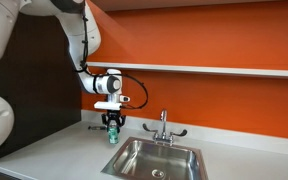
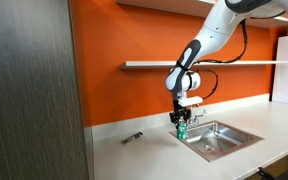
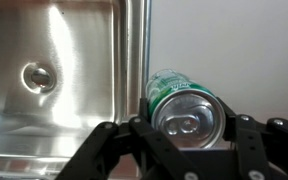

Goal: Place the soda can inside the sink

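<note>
Green soda can [image 3: 179, 95], pinched by the gripper [image 3: 187, 128] at lower centre, is judged ready to be carried over the sink [image 3: 84, 40].

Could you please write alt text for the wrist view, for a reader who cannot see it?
A green soda can with a silvery top, seen from above, sits between the fingers of the robot's hand; whether they clamp it is unclear. White counter lies beneath it, and the steel sink with its round drain fills the left.

Soda can [image 3: 181, 108] between end effector [image 3: 187, 128] fingers, beside sink [image 3: 135, 55] rim
</note>
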Controlling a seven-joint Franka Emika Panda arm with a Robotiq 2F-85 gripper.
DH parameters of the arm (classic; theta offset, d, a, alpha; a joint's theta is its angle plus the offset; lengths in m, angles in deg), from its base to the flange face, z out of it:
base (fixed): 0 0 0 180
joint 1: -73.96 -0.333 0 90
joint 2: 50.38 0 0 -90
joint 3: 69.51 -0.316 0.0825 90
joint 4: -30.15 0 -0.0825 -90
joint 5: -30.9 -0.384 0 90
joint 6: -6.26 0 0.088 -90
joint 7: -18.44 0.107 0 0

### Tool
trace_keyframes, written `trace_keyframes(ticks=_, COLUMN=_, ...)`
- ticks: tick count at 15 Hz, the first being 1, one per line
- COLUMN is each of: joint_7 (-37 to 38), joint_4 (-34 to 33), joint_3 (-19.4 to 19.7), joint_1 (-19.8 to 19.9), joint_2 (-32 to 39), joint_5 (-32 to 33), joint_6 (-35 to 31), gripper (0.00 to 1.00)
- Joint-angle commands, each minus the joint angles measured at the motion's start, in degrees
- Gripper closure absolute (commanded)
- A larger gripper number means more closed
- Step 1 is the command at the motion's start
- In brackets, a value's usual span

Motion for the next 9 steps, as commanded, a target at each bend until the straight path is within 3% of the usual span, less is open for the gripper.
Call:
trace_keyframes(ticks=1, joint_7=1.3, joint_4=4.8, joint_3=0.6, joint_1=2.2, joint_2=-4.1, joint_5=-0.7, joint_6=-2.6, gripper=0.62)
trace_keyframes(ticks=9, joint_7=2.0, joint_4=7.5, joint_3=4.0, joint_1=5.5, joint_2=-3.8, joint_5=-0.5, joint_6=-7.5, gripper=0.62)
